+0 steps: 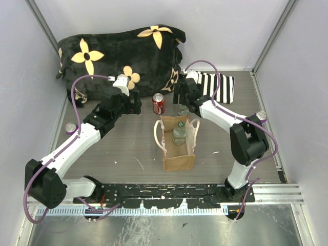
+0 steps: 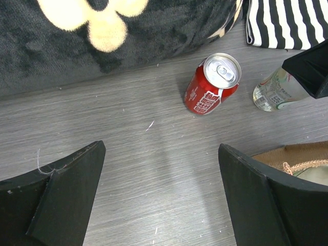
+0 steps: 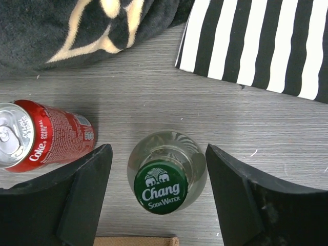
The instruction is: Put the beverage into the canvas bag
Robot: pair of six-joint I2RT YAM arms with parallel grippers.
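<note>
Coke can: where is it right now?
In the top view the Coke can stands upright just behind the canvas bag, between the left gripper and the Chang bottle that the right gripper straddles.

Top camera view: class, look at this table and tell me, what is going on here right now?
The right gripper straddles a clear glass soda-water bottle with a green cap. The bottle stands on the grey table just behind the tan canvas bag. The jaws are open and not yet gripping. The left gripper hovers open near the red cola can. Another bottle already seems to sit inside the bag.
</note>
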